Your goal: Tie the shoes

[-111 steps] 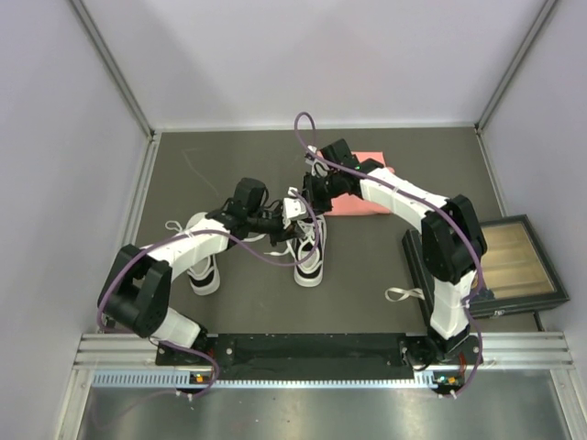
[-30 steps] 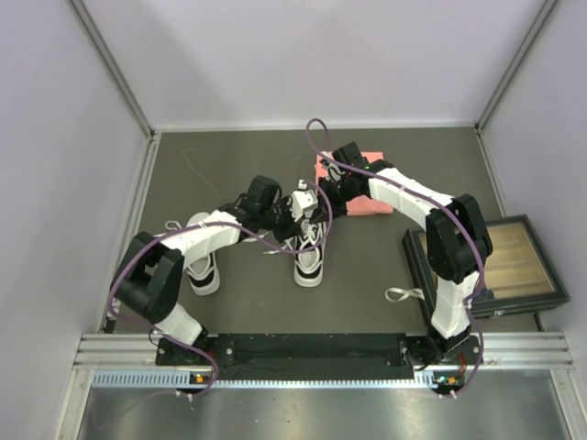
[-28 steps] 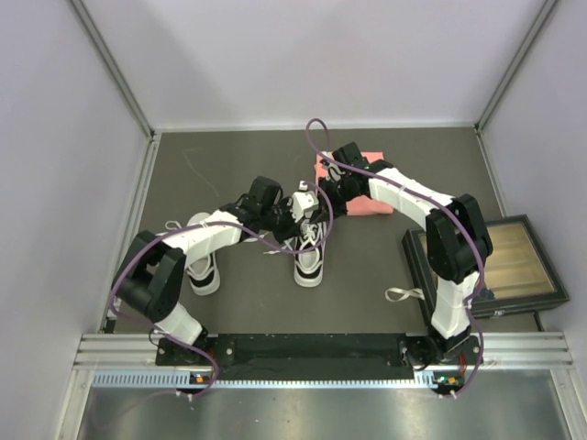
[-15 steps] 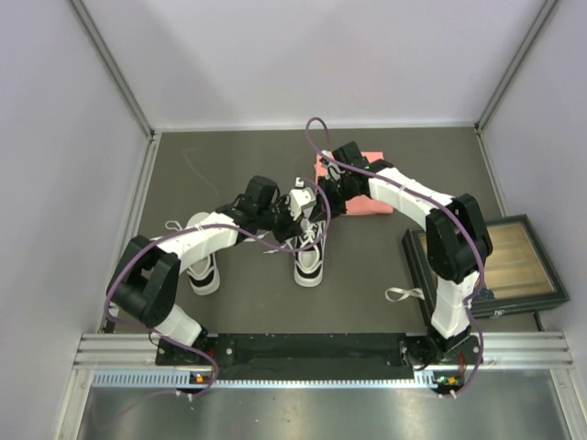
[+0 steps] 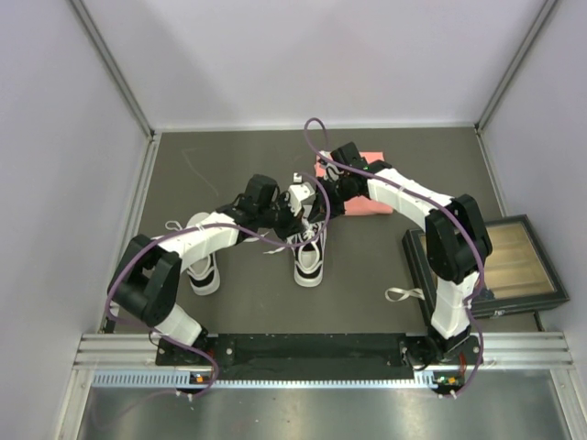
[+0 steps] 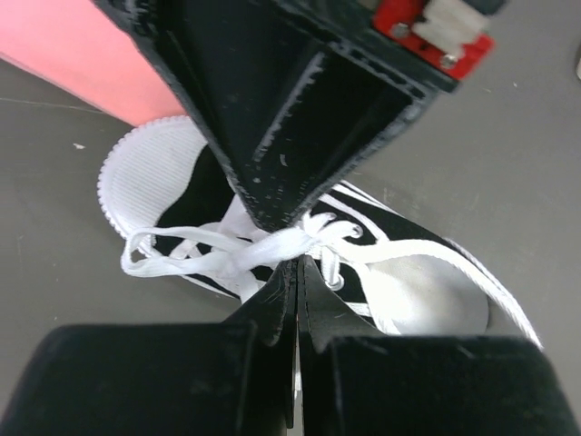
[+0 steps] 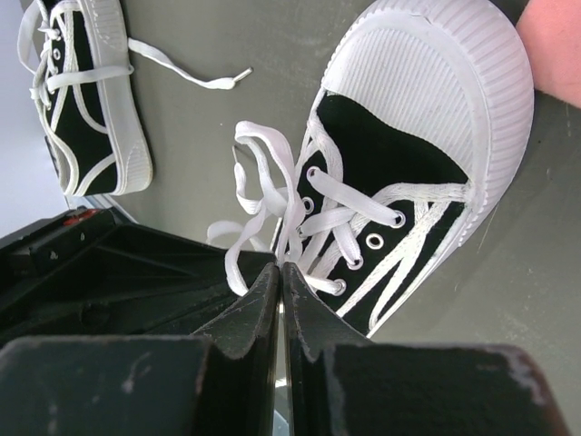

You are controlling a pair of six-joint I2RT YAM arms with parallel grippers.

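Both jaws are shut, and each looks pinched on a strand of lace. My left jaws [image 6: 297, 277] have their tips pressed together right under the crossing of the white laces [image 6: 209, 254]. My right jaws [image 7: 280, 272] are closed where a loop runs down into them. I can't see the strands inside either pinch, so I judge the grip from how the laces lead in.

A few seconds ago my left arm was further back and my right wrist sat higher, over the pink pad [image 6: 54, 45]. Now both wrists are crowded over the tongue of the middle shoe [image 5: 308, 261], so close that the right one fills the top of my left wrist view. Over the last second almost nothing shifts; my left wrist has only crept a little further out from the bases.

That tells me I'm mid-knot on this shoe: the crossing is gathered but loose, with loops hanging slack beside the eyelets. It stands on the desk [image 5: 238, 302], toe cap touching the pad. The other shoe [image 5: 204, 273] lies well apart to the left, its lace trailing untied.
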